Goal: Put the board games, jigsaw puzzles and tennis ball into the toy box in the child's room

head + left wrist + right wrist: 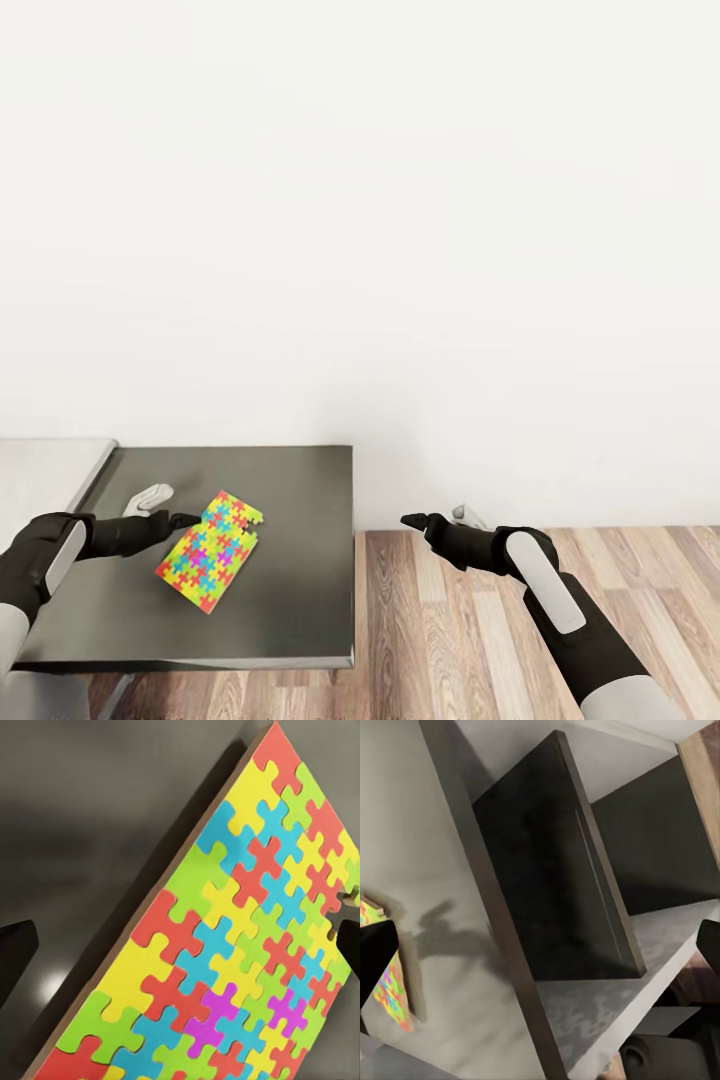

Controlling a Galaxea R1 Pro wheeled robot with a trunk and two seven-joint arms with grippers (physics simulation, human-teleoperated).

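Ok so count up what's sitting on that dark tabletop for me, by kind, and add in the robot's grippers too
Multicoloured flat jigsaw puzzle board on the dark grey table: 1
Black robot grippers, left gripper at the puzzle's edge, right gripper over the wood-plank floor: 2
Total: 3

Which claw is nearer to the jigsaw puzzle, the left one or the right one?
Left. The left claw is at the jigsaw puzzle, at its upper left edge over the dark table. The right claw hangs apart, over the wood floor.
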